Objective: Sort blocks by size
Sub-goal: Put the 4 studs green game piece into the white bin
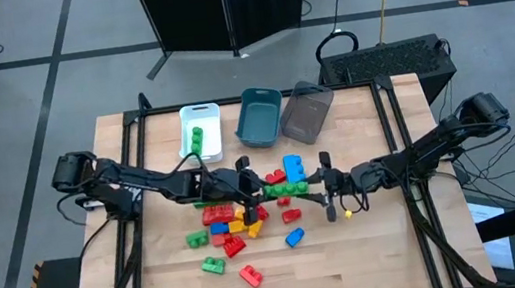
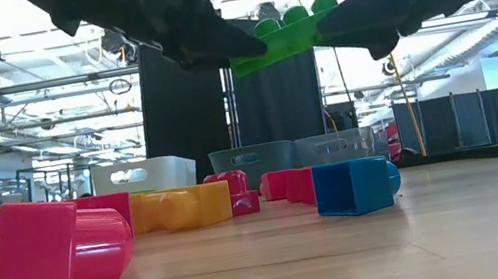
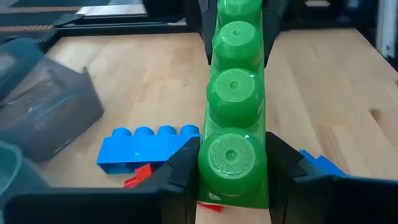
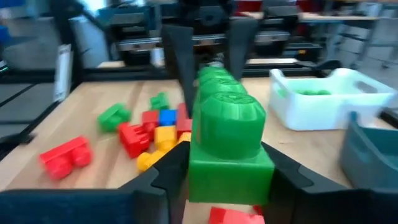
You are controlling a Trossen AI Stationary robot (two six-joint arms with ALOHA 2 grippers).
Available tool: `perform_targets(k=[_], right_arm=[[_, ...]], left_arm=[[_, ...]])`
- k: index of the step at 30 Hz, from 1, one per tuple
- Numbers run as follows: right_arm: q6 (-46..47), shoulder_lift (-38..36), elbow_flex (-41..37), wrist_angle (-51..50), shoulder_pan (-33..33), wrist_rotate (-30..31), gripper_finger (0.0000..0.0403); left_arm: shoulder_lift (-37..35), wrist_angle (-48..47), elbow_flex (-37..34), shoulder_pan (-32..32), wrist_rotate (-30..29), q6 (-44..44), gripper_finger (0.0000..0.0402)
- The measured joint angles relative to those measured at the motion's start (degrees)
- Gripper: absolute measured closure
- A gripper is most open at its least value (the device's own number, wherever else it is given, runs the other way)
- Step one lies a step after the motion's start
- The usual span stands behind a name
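Long green brick (image 2: 288, 37) held off the worktop (image 1: 375, 259) between both arms: left tool (image 3: 233, 180) clamps one end, right tool (image 4: 227, 174) the other, likely a hand-over so one arm can carry it to a bin. Loose blocks (image 1: 234, 230) lie below and around the tools. Beyond them, the white bin (image 1: 203, 131) holds a green brick; teal bin (image 1: 259, 116) and grey bin (image 1: 306, 113) look empty.

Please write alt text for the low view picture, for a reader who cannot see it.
A long green brick hangs in the air, held at each end between the dark fingers of the left gripper and the right gripper. On the wooden table below lie a pink brick, a yellow brick and a blue brick, with bins behind.
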Motion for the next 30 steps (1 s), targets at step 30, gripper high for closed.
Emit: perform_targets(k=[30], right_arm=[[13.40, -0.04, 0.04, -0.35, 1.49, 20.41, 0.0144]], left_arm=[[-12.16, -48.03, 0.04, 12.38, -31.39, -48.25, 0.0308]])
